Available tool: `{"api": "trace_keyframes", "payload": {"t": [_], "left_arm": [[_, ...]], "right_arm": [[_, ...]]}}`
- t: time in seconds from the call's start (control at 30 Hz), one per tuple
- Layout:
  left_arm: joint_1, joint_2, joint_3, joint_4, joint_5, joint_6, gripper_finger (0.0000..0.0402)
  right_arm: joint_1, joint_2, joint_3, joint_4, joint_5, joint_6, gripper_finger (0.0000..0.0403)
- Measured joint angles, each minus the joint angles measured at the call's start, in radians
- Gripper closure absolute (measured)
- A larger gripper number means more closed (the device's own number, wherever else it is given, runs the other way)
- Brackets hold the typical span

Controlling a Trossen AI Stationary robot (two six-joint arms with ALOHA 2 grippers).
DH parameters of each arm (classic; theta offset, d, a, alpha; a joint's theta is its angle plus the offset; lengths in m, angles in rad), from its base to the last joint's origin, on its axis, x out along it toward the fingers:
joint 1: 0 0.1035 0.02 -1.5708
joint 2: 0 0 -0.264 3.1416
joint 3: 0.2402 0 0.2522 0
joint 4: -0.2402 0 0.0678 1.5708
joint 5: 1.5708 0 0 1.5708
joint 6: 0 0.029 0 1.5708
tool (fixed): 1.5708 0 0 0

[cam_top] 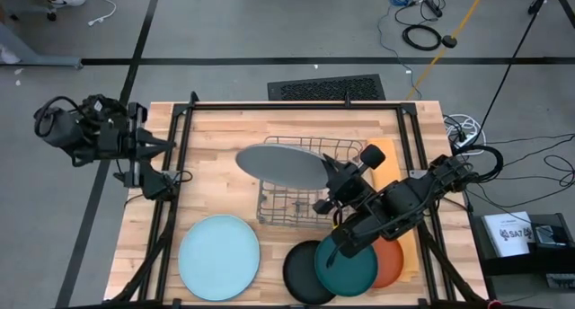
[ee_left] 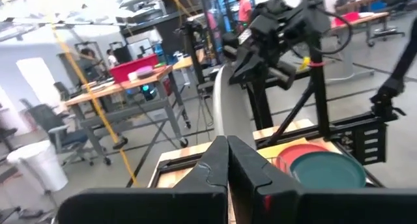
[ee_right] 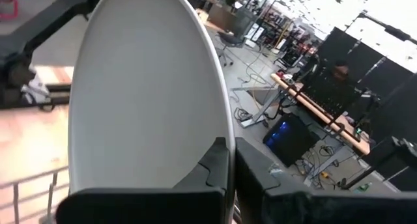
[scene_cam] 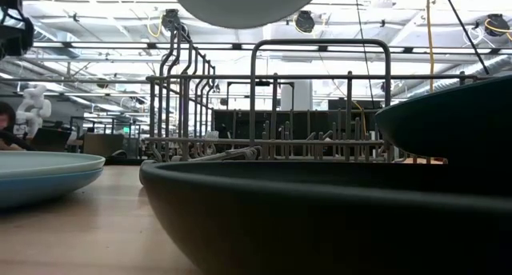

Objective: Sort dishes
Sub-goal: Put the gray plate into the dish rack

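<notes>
My right gripper is shut on a large grey plate, which it holds tilted above the wire rack. On the table's near side lie a pale blue plate, a black plate, a dark teal plate that overlaps the black one, and an orange plate partly under the teal one and my right arm. In the low view a darker blue rim shows beneath the pale blue plate. My left gripper is shut on nothing, high at the table's left edge. My right gripper pinches the grey plate's rim between its two fingers, one finger on each face. The fingers reach in about level from the table's right. The plate is lifted clear above the rack and tilted, with its far part toward the table's left.
The wire rack stands in the table's middle, with upright wires. An orange flat board lies at the rack's right. Black frame rails run along the table's left and right sides. Bare wood shows left of the rack.
</notes>
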Motion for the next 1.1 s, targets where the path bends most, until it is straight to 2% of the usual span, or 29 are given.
{"api": "trace_keyframes", "payload": {"t": [0.23, 0.37, 0.47, 0.73, 0.9, 1.1], "left_arm": [[0.000, 0.050, 0.000, 0.119, 0.054, 0.123, 0.0401], [0.002, 0.077, 0.000, 0.204, 0.073, 0.210, 0.0401], [0.025, 0.092, 0.000, 0.247, 0.133, 0.244, 0.0401], [0.159, 0.138, 0.000, 0.277, 0.299, 0.244, 0.0401], [0.240, 0.165, 0.000, 0.301, 0.367, 0.227, 0.0401], [0.312, 0.180, 0.000, 0.299, 0.429, 0.174, 0.0401]], "right_arm": [[0.000, 0.001, 0.000, 0.055, -0.041, -0.076, 0.0401], [0.000, 0.002, 0.000, 0.274, -0.105, -0.317, 0.0401], [-0.001, 0.002, 0.000, 0.399, -0.160, -0.490, 0.0401], [-0.037, -0.012, -0.001, 0.414, -0.291, -0.635, 0.0401], [-0.068, -0.014, -0.001, 0.579, -0.446, -0.878, 0.0401], [-0.106, -0.088, -0.001, 0.523, -0.464, -0.935, 0.0401]]}}
